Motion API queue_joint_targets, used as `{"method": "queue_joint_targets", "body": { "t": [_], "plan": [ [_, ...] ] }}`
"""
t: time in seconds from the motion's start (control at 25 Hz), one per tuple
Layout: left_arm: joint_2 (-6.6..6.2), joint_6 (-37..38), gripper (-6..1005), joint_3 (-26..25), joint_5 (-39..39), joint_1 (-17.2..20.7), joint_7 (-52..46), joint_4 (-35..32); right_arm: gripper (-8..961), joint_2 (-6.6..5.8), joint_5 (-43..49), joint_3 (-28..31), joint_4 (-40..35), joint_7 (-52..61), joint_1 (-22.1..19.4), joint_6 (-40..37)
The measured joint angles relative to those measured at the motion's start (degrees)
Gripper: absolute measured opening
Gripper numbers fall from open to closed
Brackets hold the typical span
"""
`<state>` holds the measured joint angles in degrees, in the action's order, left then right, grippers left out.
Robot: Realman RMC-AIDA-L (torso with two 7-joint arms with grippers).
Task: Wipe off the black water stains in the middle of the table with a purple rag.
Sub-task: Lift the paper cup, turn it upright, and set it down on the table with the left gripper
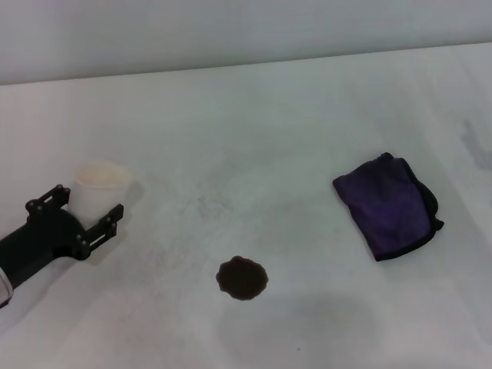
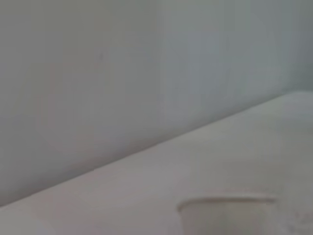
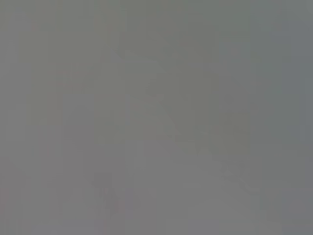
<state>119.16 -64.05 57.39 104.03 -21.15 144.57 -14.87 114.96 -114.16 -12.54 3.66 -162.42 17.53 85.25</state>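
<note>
The black water stain is a small dark round blotch on the white table, near the front middle. The purple rag lies folded on the table to the right of the stain, a good way apart from it. My left gripper is at the left, low over the table and far from both. Its fingers are spread on either side of the base of a white paper cup. The cup's rim also shows in the left wrist view. My right gripper is out of view, and the right wrist view shows only plain grey.
A pale wall runs along the table's far edge. Bare tabletop lies between the cup, the stain and the rag.
</note>
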Motion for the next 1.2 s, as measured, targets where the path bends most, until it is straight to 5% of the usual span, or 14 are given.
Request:
{"method": "queue_joint_targets", "body": {
  "t": [1.04, 1.2],
  "plan": [
    [0.37, -3.59, 696, 0.22, 6.23, 6.60, 13.31, 2.87, 872, 0.02, 0.00, 0.17, -0.07, 0.00, 0.97, -1.97],
    [0.21, -3.38, 759, 0.25, 6.30, 6.31, 13.49, 4.13, 872, 0.08, 0.00, 0.00, -0.42, 0.00, 1.10, -2.26]
  ]
}}
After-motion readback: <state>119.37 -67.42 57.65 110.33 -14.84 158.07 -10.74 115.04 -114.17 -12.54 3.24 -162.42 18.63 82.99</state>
